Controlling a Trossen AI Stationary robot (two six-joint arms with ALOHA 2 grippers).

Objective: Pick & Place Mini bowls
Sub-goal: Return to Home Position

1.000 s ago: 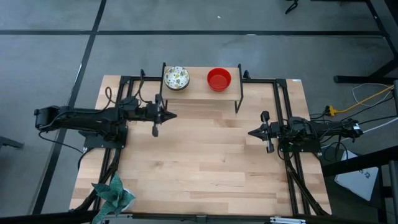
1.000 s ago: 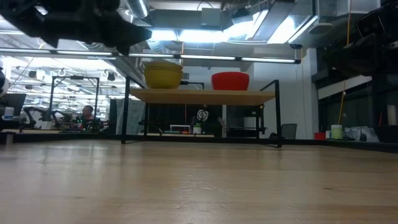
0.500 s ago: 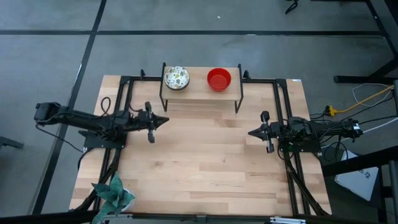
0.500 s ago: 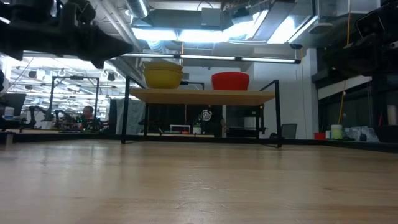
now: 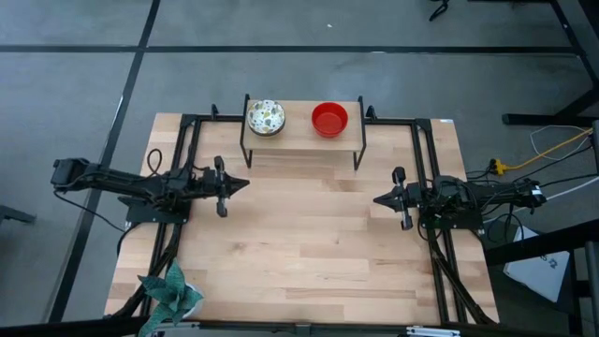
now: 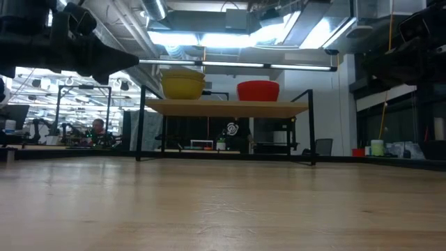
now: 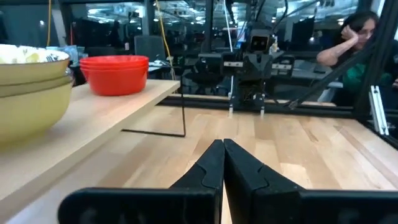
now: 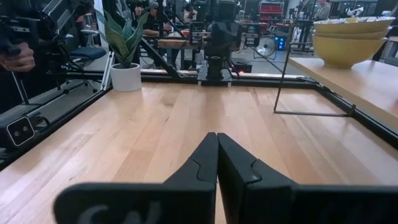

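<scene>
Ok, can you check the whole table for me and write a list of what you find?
Surface: wooden table, black-framed shelf at one edge.
Job's things: patterned bowls stacked on the shelf; red bowls stacked beside them.
Clutter: leafy potted plant at the corner by the left arm.
Grippers: left gripper jaws shut, empty; right gripper likewise.
Cables: yellow cable on the floor.
Surroundings: person beyond the table.

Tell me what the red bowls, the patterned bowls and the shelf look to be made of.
Red bowls: smooth, glossy, evenly coloured; glazed ceramic or hard plastic, cannot tell which. Patterned bowls: likely glazed ceramic, speckled white inside, plain yellow outside. Shelf: pale wooden board on thin black rods, probably metal.
</scene>
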